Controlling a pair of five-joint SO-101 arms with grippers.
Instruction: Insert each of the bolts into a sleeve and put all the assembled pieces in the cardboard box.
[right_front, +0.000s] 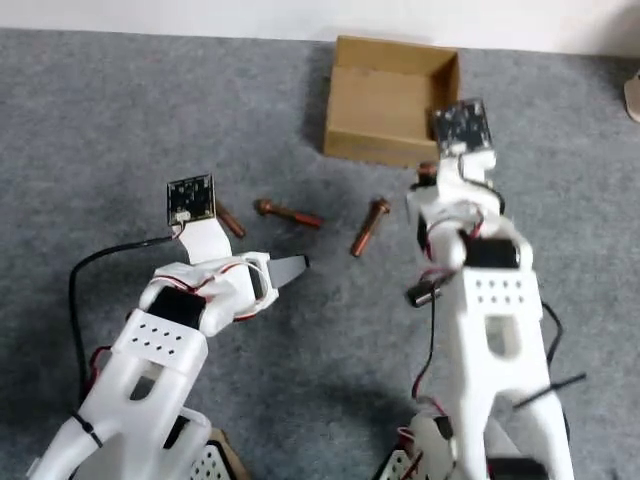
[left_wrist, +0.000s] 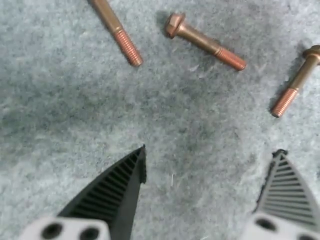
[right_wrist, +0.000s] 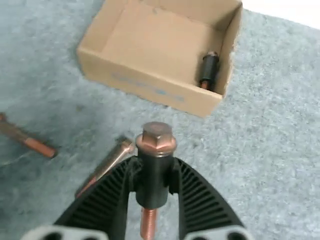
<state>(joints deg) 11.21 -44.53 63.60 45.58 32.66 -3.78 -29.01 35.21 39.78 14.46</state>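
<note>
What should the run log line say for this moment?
left gripper: open above carpet | right gripper: shut on sleeved bolt | cardboard box: one assembled piece inside | loose bolts: three on carpet

I work at a robotics test bench — a makeshift lab, not a home or a shop. A grey felt-like mat (right_front: 100, 120) runs under me to a plain white wall (right_front: 200, 15), and my white plastic arms (right_front: 150, 350) carry bare circuit boards (right_front: 190, 198) and loose cables (right_front: 72, 300) — with bolts (right_front: 290, 212) and a cardboard box (right_front: 375, 150) lying on the mat.
</note>
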